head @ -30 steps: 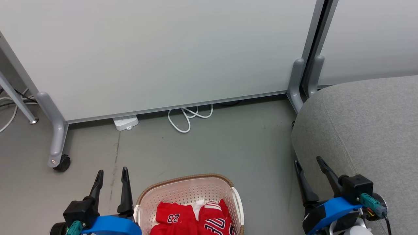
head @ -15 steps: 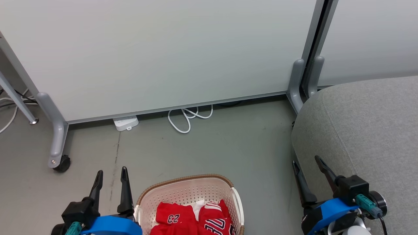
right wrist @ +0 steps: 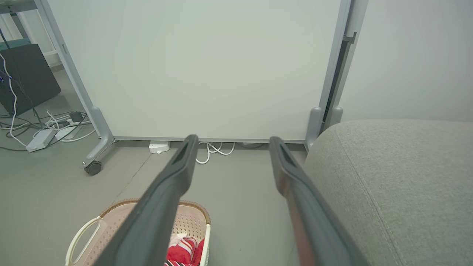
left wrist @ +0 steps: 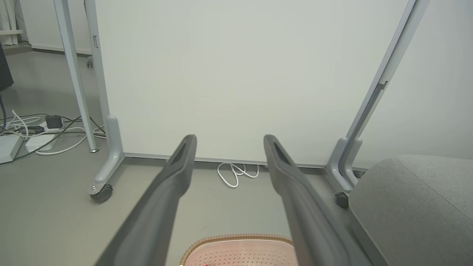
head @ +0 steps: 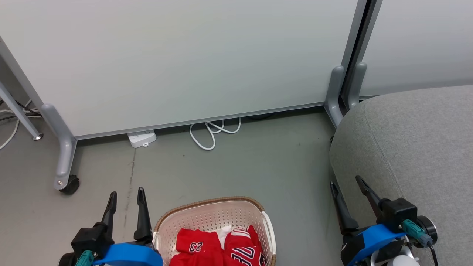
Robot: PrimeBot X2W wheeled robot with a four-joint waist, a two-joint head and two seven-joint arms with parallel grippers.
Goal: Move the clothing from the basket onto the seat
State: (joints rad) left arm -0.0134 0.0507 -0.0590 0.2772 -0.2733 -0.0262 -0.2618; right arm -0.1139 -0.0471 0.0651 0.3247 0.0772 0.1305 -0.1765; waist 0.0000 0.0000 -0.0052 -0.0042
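While the small cream perforated plastic basket with a brown woven-look rim and white side handles (head: 210, 202) stands on the grey floor (head: 236, 170), it holds the clothing (head: 218, 246): two small red basketball garments with white trim, lying side by side inside it, with a strip of white fabric showing between them at the far side. The garment on the left bears a black, white-edged "23"; the one on the right bears large black, white-edged letters that the head view's lower edge cuts off, so the word cannot be read whole. The left gripper (head: 127, 192) hangs just left of the basket, its two dark fingers spread wide with nothing between them. The right gripper (head: 346, 181) is well to the right of the basket, fingers likewise wide and holding nothing. The large grey fabric-upholstered seat with a rounded corner and stitched seam (head: 414, 147) lies right of the basket. Beyond the basket, a white power strip (head: 142, 138) and a looped white cable (head: 212, 133) lie at the foot of a pale partition panel (head: 184, 62).
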